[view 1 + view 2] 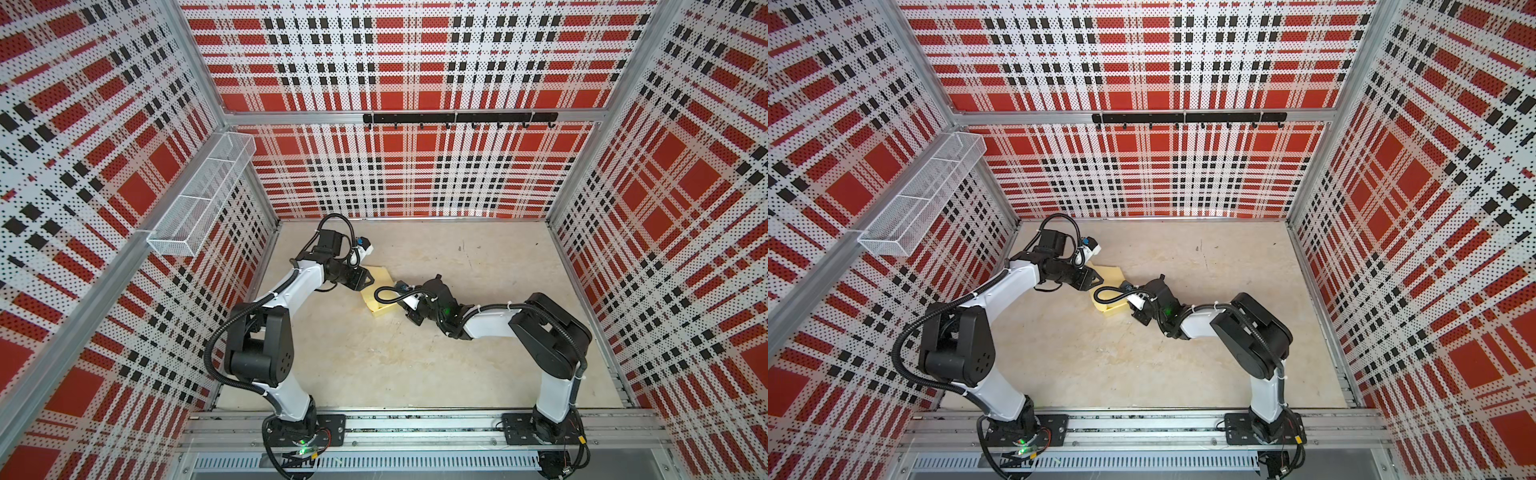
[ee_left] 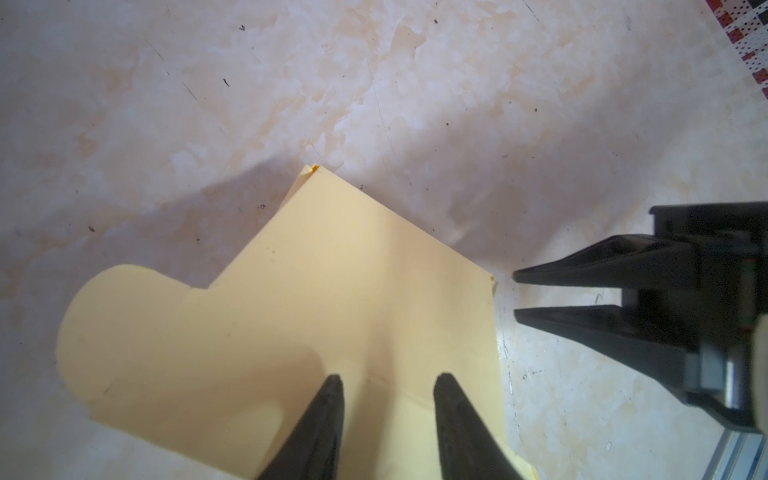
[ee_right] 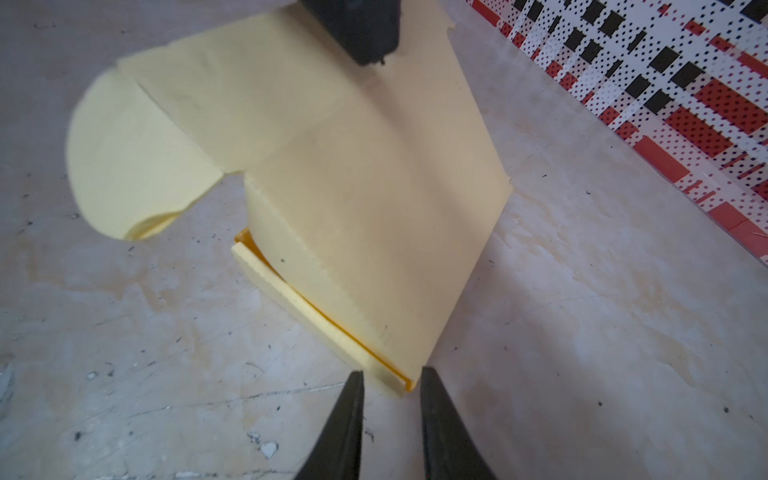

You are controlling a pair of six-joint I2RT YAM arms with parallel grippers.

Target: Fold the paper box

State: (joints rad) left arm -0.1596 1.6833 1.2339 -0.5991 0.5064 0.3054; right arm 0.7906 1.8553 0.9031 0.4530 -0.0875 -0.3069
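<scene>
Yellow paper box (image 1: 380,277) lies beneath the part-open left tool (image 2: 388,378) and beside the narrowly parted right tool (image 3: 392,372), both empty.

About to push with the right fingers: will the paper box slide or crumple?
It would probably slide: the paper box looks like thin card on a smooth table, so it is likely light. It may buckle under a hard push. The rounded flap lies loose and would likely flop if lifted.

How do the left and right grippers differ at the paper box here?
The left gripper is over a flat panel of the box; the right gripper is at its corner. The left fingers stand wider apart than the right fingers. Both are open and clamp nothing.
</scene>
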